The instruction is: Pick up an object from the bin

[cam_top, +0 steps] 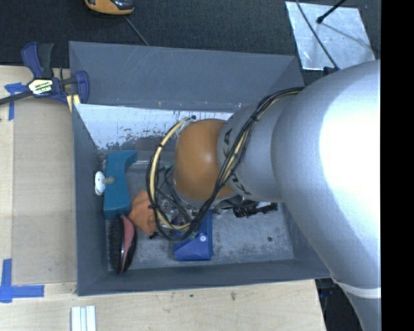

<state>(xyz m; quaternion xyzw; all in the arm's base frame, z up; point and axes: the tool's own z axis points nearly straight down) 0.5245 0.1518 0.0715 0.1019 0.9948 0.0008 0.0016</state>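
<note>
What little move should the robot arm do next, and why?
Probably ease straight down a little. Its orange-covered wrist hangs low over the middle of the bin, and the nearest things, a peach lump and a blue wedge, lie on its floor beside it.

Yellow-black gadget, crinkled silvery sheet

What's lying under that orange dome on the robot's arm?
Poking out beneath the orange cover: a blue block and an orange lump, beside a dark brush. Whatever lies straight below is covered.
</note>
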